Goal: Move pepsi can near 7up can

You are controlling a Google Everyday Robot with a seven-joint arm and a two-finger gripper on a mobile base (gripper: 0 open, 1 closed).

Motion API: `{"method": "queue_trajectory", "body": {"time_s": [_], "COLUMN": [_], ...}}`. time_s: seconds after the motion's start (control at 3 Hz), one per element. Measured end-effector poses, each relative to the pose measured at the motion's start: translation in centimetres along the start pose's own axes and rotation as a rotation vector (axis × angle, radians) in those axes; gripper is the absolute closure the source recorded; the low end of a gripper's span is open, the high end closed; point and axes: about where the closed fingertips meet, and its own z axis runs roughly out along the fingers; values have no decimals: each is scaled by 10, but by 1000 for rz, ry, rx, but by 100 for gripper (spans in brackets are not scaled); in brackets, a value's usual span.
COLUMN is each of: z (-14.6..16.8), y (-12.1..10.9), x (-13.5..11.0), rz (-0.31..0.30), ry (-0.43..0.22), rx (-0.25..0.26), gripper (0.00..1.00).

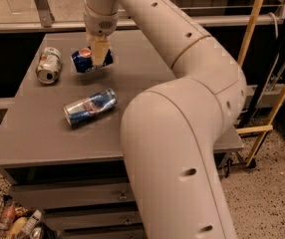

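Note:
The pepsi can (84, 59), dark blue with a red-white-blue logo, lies on its side in my gripper (98, 58), held just above the grey table (147, 68) at its far left part. The gripper's fingers are shut on the can. The 7up can (49, 64), pale green and white with a silver end, lies on its side on the table a short way to the left of the pepsi can, apart from it.
A slimmer silver-and-blue can (90, 106) lies on its side nearer the table's front. My arm (182, 108) covers the table's right half. Drawers (68, 193) sit under the table. A wire basket (3, 220) with items stands at the lower left. A yellow frame (272, 83) stands at the right.

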Motion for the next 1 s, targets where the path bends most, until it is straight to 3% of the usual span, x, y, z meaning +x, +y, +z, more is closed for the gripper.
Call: {"method": "queue_trajectory", "body": {"time_s": [0.67,1.0], "z": [32,44], "y": [-18,-23], "x": [-35,-43], "rz": [-111,-125], "ry": [-2,-3], "rx": [-44,-57], "gripper": [100,81]}}
